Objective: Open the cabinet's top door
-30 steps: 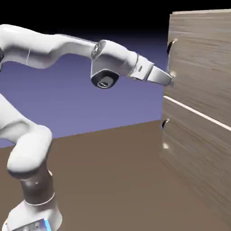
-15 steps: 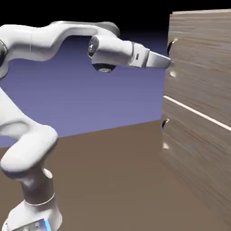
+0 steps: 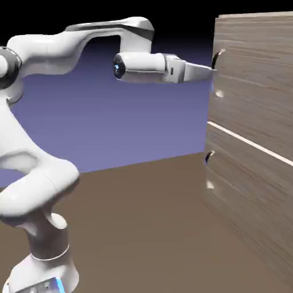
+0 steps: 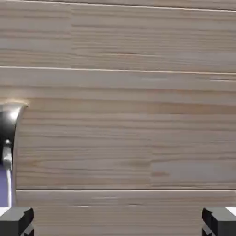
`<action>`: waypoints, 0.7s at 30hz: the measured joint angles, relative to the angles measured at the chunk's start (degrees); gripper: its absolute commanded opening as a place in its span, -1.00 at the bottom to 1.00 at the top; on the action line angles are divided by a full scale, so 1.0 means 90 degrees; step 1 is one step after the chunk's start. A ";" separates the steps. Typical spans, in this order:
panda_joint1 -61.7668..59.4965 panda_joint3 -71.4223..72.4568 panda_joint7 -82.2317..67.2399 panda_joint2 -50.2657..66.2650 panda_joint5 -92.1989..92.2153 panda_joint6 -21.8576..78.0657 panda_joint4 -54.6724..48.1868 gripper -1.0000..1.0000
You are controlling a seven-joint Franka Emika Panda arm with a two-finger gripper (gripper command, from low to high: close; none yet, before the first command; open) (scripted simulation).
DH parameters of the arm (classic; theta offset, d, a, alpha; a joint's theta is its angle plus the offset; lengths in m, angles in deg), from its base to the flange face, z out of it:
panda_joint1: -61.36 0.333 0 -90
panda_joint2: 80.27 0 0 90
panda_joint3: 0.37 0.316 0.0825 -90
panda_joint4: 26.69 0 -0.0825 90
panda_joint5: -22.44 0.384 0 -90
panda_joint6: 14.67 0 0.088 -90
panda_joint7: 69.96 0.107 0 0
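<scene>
My two grey-tipped jaws [image 4: 118, 221] stand spread wide, level, close against the upper grey-brown wood-grain door panel [image 3: 257, 80] of the tall boxy cabinet [image 3: 252, 189]. Its small dark arched handle [image 3: 217, 59] seems just above my fingertips.

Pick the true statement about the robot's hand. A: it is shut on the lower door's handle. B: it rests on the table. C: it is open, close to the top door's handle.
C: the white arm's hand is open beside the small dark arched handle of the grey-brown wood-grain top door.
</scene>
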 measured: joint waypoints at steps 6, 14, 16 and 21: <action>-0.0648 0.0675 -0.1256 -0.0092 0.1661 -0.0023 -0.0493 0.00; -0.1391 0.1451 -0.2697 -0.0197 0.3570 -0.0050 -0.1059 0.00; -0.1850 0.1802 -0.2696 -0.0106 0.3571 -0.0054 -0.1373 0.00; -0.2831 0.2553 -0.2694 0.0091 0.3575 -0.0062 -0.2047 -1.00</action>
